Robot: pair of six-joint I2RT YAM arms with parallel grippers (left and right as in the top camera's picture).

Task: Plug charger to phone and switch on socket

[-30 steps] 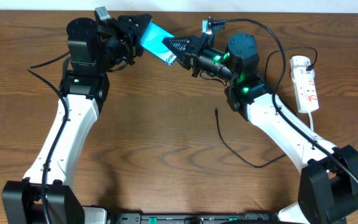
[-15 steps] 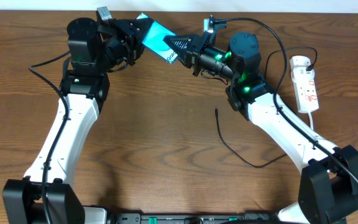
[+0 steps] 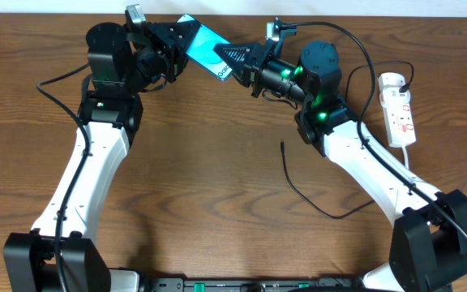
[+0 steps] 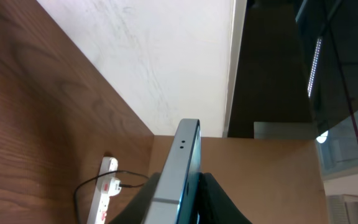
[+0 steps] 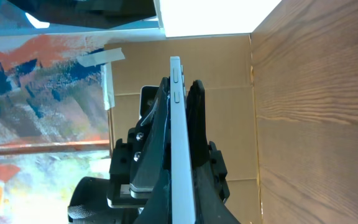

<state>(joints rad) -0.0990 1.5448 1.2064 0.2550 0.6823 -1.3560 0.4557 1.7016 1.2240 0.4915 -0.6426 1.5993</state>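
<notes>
The phone (image 3: 205, 49), its turquoise screen facing up, hangs tilted above the far middle of the table. My left gripper (image 3: 181, 42) is closing on its left end and my right gripper (image 3: 233, 62) is shut on its right end. In the left wrist view the phone's edge (image 4: 184, 155) stands between the dark fingers (image 4: 219, 202). In the right wrist view its pale edge (image 5: 178, 124) is pinched between both pads. The charger (image 3: 294, 182) lies loose on the table, its plug tip (image 3: 282, 146) below my right arm. The white socket (image 3: 400, 109) lies at the right edge.
The charger cable loops from the table up towards the socket's far end (image 3: 408, 81). The socket (image 4: 106, 186) also shows in the left wrist view with a black cable plugged in. A white wall and cardboard panels stand behind the table.
My left gripper has partly closed around the phone's left end. The phone and both grippers have risen slightly.
</notes>
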